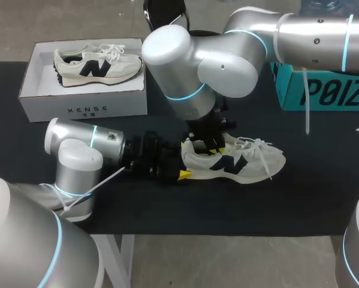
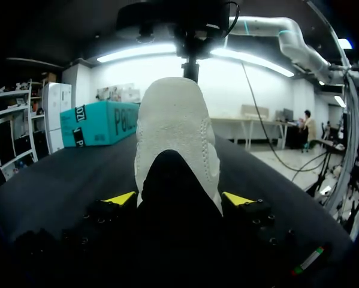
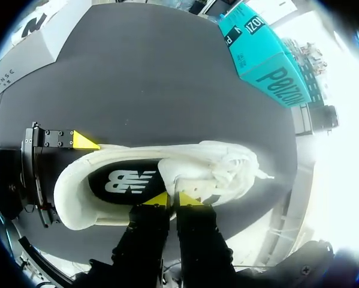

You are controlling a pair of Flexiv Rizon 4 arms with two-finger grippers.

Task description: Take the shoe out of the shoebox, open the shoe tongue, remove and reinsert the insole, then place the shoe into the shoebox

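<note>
The black bench (image 1: 323, 192) carries everything. My right arm (image 1: 227, 57) comes in from the far right corner and bends steeply down over the middle. My left arm (image 1: 77, 150) lies low along the near left, its wrist level and pointing toward the centre. At the far left sits the white shoebox (image 1: 83, 108) with a second sneaker (image 1: 98, 65) lying in it, and a teal box (image 1: 323, 90) stands at the far right. The cream sneaker (image 1: 239, 165) being worked on lies upright on the bench in the middle, well apart from the shoebox, heel toward the left arm and toe to the right. I judge the first step, taking it out, as done. The left end effector (image 2: 179, 199) straddles the heel, its yellow tips set against either side, seemingly clamped on to steady it. The right end effector (image 3: 173, 199) points down into the shoe's opening with its tips drawn close together. They appear to pinch the edge of the tongue (image 3: 176, 173), though the contact is small and hard to confirm. The dark insole (image 3: 128, 180) lies flat inside, so the work looks to be at the tongue-opening stage. Pulling out and refitting the insole, and returning the sneaker to the shoebox, are not yet done.
</note>
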